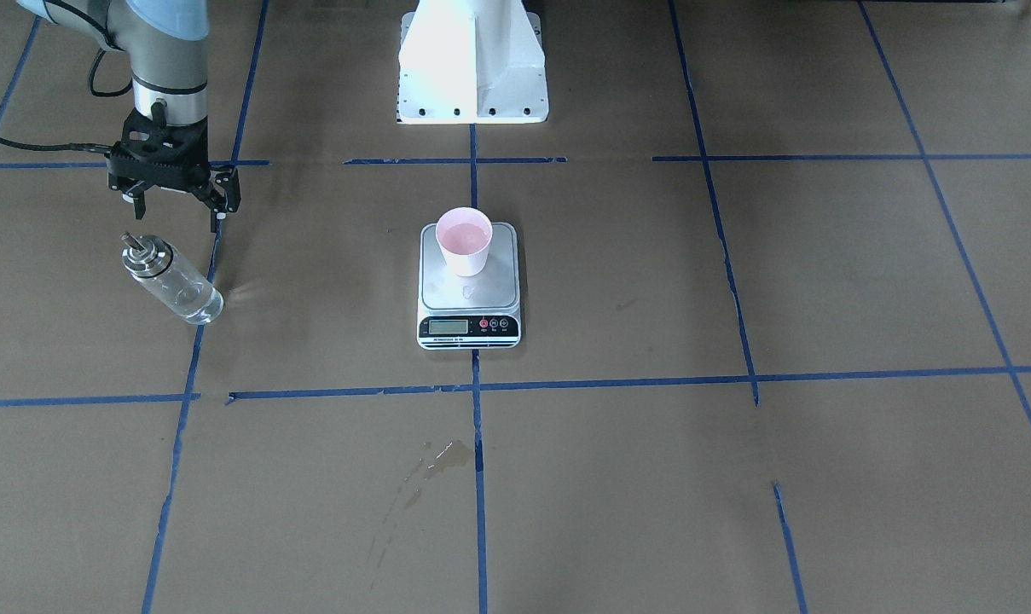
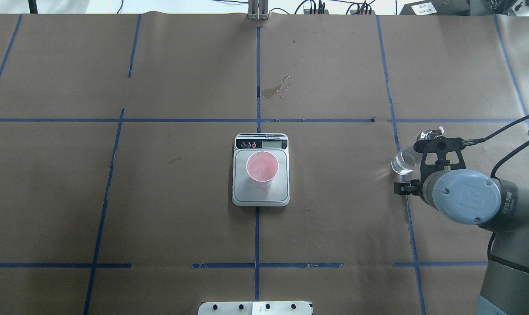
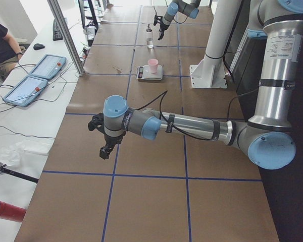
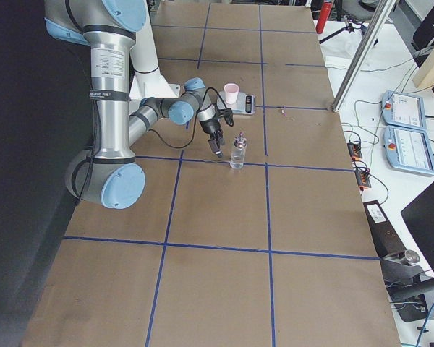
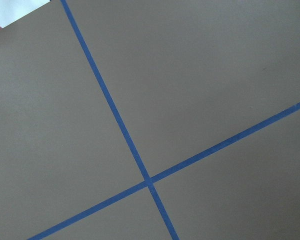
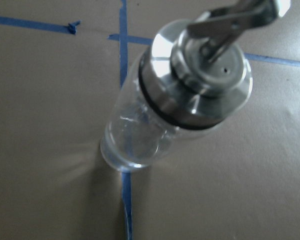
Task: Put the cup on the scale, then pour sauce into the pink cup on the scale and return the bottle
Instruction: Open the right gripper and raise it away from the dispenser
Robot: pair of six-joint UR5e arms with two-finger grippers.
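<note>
Brown paper-covered desk.
Flat rectangular silver kitchen scale: mid-desk.
Robot's right hand: raised, well out to scale's robot-right, fingers spread, pinching nothing.
Robot's left hand: far out on scale's other side; fingers spread.
Small clear glass bottle with metal spout: upright on desk, well to scale's robot-right, untouched.
Pale pink paper cup: on scale platform, roughly central.
Clear sauce: low in bottle.
Risks, judged: off-centre squeeze on smooth glass topples bottle; spout bump tips light cup; colourless stream misses rim, wets scale.
</note>
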